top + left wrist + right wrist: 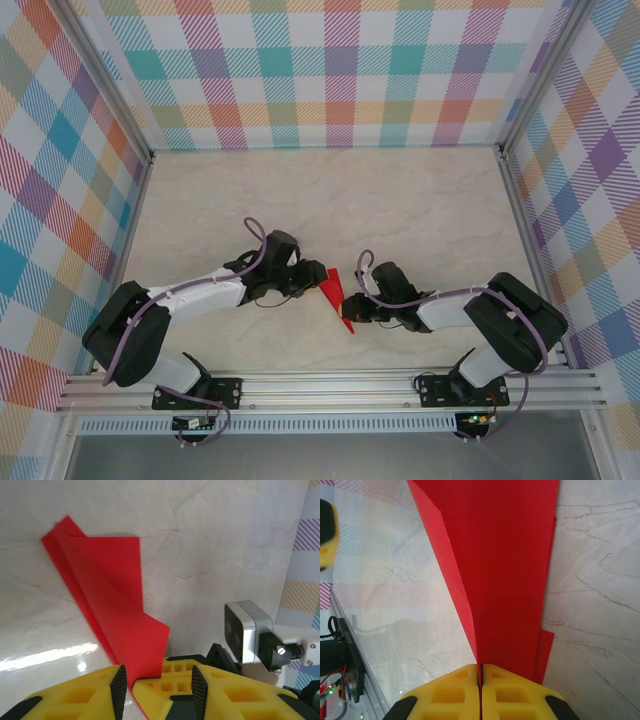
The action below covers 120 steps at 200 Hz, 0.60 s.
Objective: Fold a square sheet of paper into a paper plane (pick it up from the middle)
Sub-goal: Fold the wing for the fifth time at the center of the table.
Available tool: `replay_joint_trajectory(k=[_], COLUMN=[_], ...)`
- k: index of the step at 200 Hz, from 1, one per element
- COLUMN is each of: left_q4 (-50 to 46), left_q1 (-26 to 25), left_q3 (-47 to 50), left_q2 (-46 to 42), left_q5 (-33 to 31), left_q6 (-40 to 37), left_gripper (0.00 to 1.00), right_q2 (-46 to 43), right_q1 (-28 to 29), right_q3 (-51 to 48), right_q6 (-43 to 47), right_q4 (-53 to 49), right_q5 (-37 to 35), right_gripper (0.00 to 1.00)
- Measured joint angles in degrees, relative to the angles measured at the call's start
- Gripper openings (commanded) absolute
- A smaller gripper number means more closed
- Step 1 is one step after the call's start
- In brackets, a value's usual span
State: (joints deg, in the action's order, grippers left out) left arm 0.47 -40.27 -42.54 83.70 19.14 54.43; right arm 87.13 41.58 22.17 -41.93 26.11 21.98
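The paper plane (510, 570) is already a narrow creased dart pinched in my right gripper (481, 680), my left gripper (159, 687) half open above it, so I judge only the last folds remain.

Pale marbled tabletop (400, 200), pastel plaid walls (320, 70), aluminium rail (330, 385)

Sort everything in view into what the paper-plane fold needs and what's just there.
Job: bright red, partly folded sheet of paper; right end effector, clamped on it; left end effector beside it.
Just there: pale marble-look tabletop; pastel checked walls; aluminium frame rail.
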Motion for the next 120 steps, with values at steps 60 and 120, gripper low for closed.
replay_joint_trajectory(k=[60,120], left_q4=[8.9,14.99], left_q1=[-2.71,-3.17], left_q3=[-0.04,-0.35], left_q2=[7.45,12.11], left_q5=[1.49,2.32], left_q6=[-0.9,-0.85], left_gripper=[0.41,0.41], right_q2=[1.79,2.84], right_q1=[-2.6,-3.34], right_q3=[0.0,0.0], right_q6=[-0.96,-1.14], right_q4=[0.63,1.49], right_q5=[3.63,5.4], right_gripper=[0.07,0.07])
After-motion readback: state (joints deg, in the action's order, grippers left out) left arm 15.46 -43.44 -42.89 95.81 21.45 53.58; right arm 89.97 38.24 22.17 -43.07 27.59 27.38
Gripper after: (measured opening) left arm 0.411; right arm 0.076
